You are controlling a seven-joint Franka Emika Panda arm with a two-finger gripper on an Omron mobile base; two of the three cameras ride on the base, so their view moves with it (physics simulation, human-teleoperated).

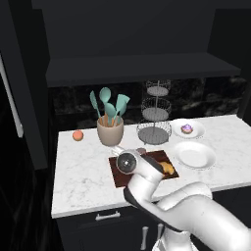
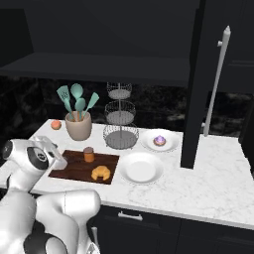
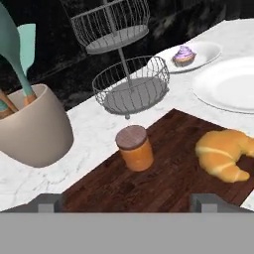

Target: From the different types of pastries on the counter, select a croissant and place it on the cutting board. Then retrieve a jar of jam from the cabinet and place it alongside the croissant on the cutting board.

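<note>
Hand view looks down along the pincer (image 3: 127, 202) at the cutting board (image 3: 163, 183), where the jar of jam (image 3: 135, 148) stands upright with its dark lid on top. The croissant (image 3: 223, 153) lies on the same board to the jar's right, apart from it with bare wood between them. The two dark fingertips (image 3: 48, 202) rise at the bottom of that view, set wide and well clear of the jar, so the pincer is open and holds nothing.

In the right base view the jar (image 2: 89, 154) sits at the far edge of the board (image 2: 69, 167) and the croissant (image 2: 101, 172) nearer the front, both fully inside its rim. The white arm's hand hangs over the left end of the board. The purple-topped pastry (image 2: 159, 141) rests on a far plate (image 2: 168, 145), with an empty plate (image 2: 141, 168) beside the board. A beige utensil pot (image 2: 79, 126), a wire basket stand (image 2: 120, 119) and a round peach fruit (image 2: 56, 124) stand behind.

Both things appear placed, so the step in hand is judged to be the release and retreat. To do it well, the arm would do best to draw straight back and up along the pincer's own line, fingers kept wide, so neither tip clips the jar. Swinging sideways early risks tipping the jar toward the croissant or brushing the utensil pot on the far left.
</note>
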